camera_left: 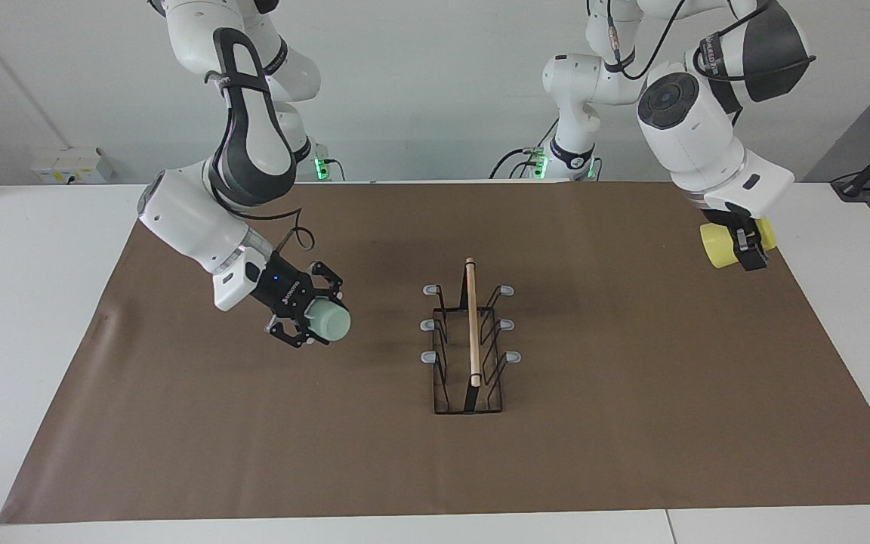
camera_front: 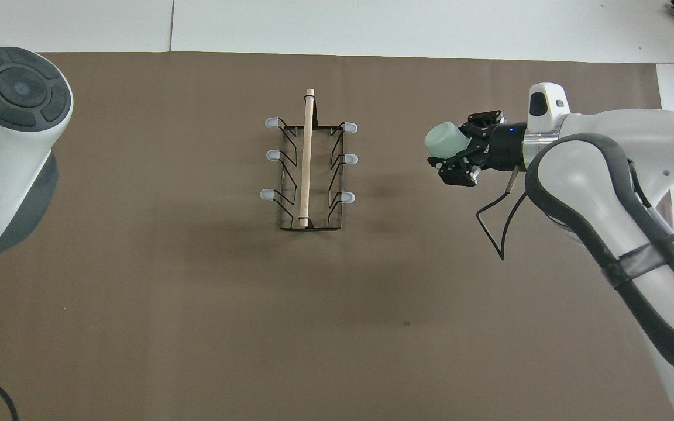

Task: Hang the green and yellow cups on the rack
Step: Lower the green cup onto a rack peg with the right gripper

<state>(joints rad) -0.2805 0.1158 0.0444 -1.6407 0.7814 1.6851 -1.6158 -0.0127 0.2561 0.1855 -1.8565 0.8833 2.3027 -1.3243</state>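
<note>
The rack (camera_left: 472,325) stands in the middle of the brown mat, its wooden rod on top and its grey-tipped pegs bare; it also shows in the overhead view (camera_front: 308,158). My right gripper (camera_left: 322,317) is shut on the mint green cup (camera_left: 331,321), held on its side above the mat, apart from the rack toward the right arm's end; the gripper (camera_front: 457,153) and cup (camera_front: 443,142) also show in the overhead view. My left gripper (camera_left: 745,245) is shut on the yellow cup (camera_left: 718,243), on its side, high over the mat's edge at the left arm's end. The overhead view hides both.
The brown mat (camera_left: 254,453) covers most of the white table (camera_left: 27,302). A black cable loops under my right wrist (camera_front: 498,228). The left arm's large joint (camera_front: 9,146) fills one edge of the overhead view.
</note>
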